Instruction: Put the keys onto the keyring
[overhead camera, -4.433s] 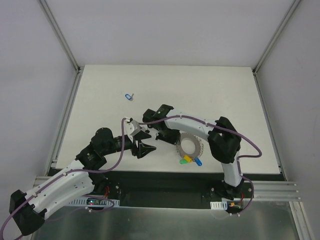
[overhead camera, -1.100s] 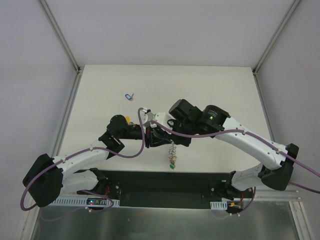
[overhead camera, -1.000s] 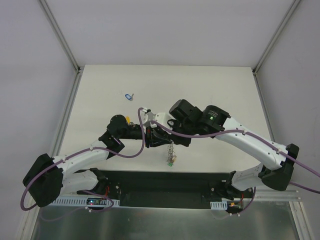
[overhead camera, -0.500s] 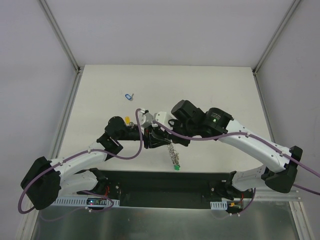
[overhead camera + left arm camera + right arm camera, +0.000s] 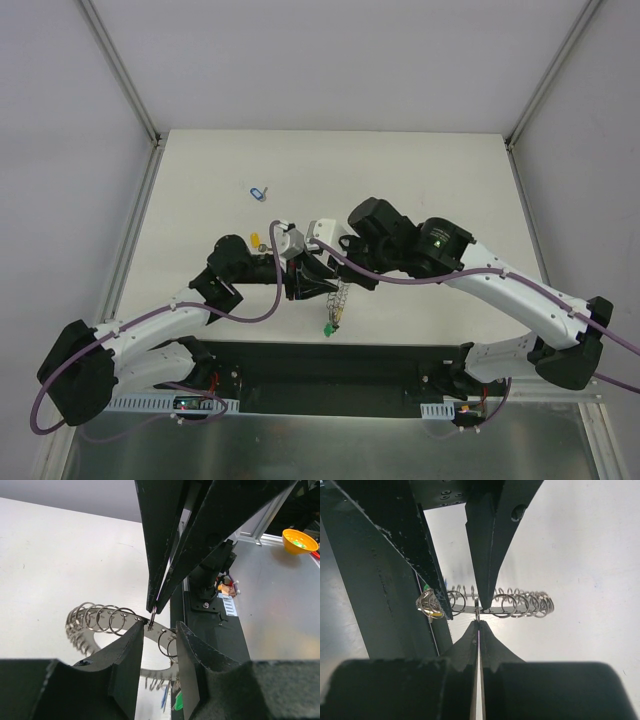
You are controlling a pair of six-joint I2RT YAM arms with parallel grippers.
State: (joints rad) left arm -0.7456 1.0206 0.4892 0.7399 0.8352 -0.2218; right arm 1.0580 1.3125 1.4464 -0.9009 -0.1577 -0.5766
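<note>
1. White tabletop, seen from above: the keyring hangs mid-air near centre, a green-tagged key dangling below. A blue key lies far left, apparently still unthreaded.
2. Left wrist: the left end effector is spread beside the keyring.
3. Right wrist: the right end effector is pressed together, pinching the keyring's edge.

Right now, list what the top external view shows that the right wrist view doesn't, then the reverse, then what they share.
Only top external: a blue-tagged key lying alone on the table, far from the arms. Only right wrist: the right gripper shut on the rim of the keyring, and its separate wire loops. Both: the keyring hanging edge-on, with a green tag near one end.
</note>
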